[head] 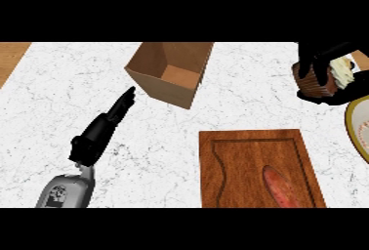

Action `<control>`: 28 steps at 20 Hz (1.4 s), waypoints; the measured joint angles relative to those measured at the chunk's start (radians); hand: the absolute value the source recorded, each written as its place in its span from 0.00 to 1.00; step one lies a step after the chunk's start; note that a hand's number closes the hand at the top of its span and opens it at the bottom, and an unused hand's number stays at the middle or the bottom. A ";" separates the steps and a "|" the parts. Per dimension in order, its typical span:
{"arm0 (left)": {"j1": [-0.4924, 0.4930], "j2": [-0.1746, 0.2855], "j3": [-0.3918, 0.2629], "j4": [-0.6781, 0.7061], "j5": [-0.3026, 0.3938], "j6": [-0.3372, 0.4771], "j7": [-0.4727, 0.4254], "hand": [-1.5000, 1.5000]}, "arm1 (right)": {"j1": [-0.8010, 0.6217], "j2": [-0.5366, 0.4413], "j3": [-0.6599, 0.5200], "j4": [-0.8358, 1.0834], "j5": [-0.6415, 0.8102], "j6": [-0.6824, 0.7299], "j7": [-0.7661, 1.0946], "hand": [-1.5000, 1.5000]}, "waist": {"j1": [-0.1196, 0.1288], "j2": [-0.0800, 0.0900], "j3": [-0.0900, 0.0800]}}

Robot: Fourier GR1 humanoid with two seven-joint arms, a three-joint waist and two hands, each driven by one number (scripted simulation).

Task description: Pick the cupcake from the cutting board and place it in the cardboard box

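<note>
My left hand [103,131] left of the cardboard box [155,62], cutting board [249,156] before it, cupcake [310,85] in my right hand [317,57], far right

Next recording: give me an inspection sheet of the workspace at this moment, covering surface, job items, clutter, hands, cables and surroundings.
Surface: white marbled counter.
Job's things: cardboard box open at the view's top centre; cutting board at lower centre-right, no cupcake on it; cupcake at upper right, off the board and not in the box.
Clutter: reddish elongated item lying on the board; plate cut off by the right edge.
Hands: right hand curled round the cupcake; left hand open, fingers straight, pointing toward the box, apart from it.
Cables: nothing seen.
Surroundings: wooden strip at the upper left corner.
</note>
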 measured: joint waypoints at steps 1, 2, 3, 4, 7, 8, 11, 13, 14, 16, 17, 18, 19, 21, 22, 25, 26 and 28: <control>0.002 -0.002 -0.002 -0.010 -0.003 0.003 0.007 0.50 | -0.017 0.004 -0.006 -0.003 -0.013 0.013 0.028 1.00 | -0.001 0.000 0.000; 0.003 -0.004 -0.004 -0.009 -0.004 0.001 0.005 0.50 | -0.043 0.016 -0.006 0.016 -0.015 0.021 0.047 1.00 | -0.001 0.000 0.000; 0.002 -0.005 -0.006 -0.011 -0.004 -0.001 0.008 0.50 | -0.080 0.032 0.000 0.041 -0.013 0.027 0.071 1.00 | 0.002 0.000 0.000; 0.007 -0.007 -0.010 -0.021 -0.008 0.000 0.012 0.50 | -0.112 0.045 0.001 0.064 -0.016 0.037 0.090 1.00 | 0.003 0.000 0.000; -0.011 -0.008 0.003 0.002 -0.004 0.000 0.008 0.50 | -0.173 0.103 0.013 0.116 -0.001 0.039 0.128 1.00 | 0.002 0.001 0.000; -0.003 -0.013 -0.002 -0.006 -0.008 0.004 0.012 0.50 | -0.190 0.117 0.015 0.120 -0.003 0.051 0.147 1.00 | 0.001 0.000 0.000; -0.009 -0.011 0.002 -0.007 -0.006 -0.003 0.017 0.50 | -0.256 0.173 0.023 0.182 0.011 0.063 0.175 1.00 | 0.003 0.001 0.000; -0.013 -0.027 -0.011 -0.001 -0.023 0.012 0.015 0.50 | -0.290 0.211 0.022 0.233 0.021 0.063 0.183 1.00 | 0.004 0.001 0.000; -0.031 -0.024 -0.001 0.011 -0.020 0.010 0.014 0.50 | -0.302 0.230 0.023 0.247 0.026 0.064 0.190 1.00 | 0.002 0.002 0.000; -0.042 -0.018 0.009 0.014 -0.011 0.000 0.022 0.50 | -0.333 0.271 0.026 0.298 0.053 0.046 0.188 1.00 | 0.004 0.002 0.000; -0.046 -0.021 0.010 0.025 -0.013 0.003 0.016 0.50 | -0.360 0.292 0.025 0.325 0.065 0.035 0.199 1.00 | 0.004 0.003 0.000; -0.042 -0.025 0.003 0.020 -0.020 0.005 0.021 0.50 | -0.370 0.306 0.024 0.341 0.078 0.028 0.203 1.00 | 0.004 0.002 0.000; -0.031 -0.025 -0.001 0.007 -0.021 0.004 0.025 0.50 | -0.392 0.316 0.020 0.364 0.093 0.017 0.205 1.00 | 0.005 0.002 0.000; -0.021 -0.028 -0.005 0.005 -0.029 0.009 0.015 0.50 | -0.412 0.348 0.026 0.392 0.130 -0.021 0.211 1.00 | 0.005 0.002 0.000; -0.025 -0.029 -0.003 0.002 -0.027 0.009 0.021 0.50 | -0.435 0.362 0.026 0.422 0.147 -0.035 0.212 1.00 | 0.006 0.002 0.000; -0.020 -0.027 -0.002 0.010 -0.026 0.002 0.004 0.50 | -0.465 0.408 0.045 0.495 0.209 -0.093 0.182 1.00 | 0.009 0.004 0.000; -0.013 -0.022 0.001 0.011 -0.023 -0.004 -0.004 0.50 | -0.470 0.424 0.053 0.518 0.232 -0.117 0.172 1.00 | 0.010 0.004 0.000; -0.008 -0.023 -0.001 0.001 -0.024 -0.004 -0.002 0.50 | -0.482 0.454 0.065 0.573 0.272 -0.162 0.148 1.00 | 0.012 0.005 0.000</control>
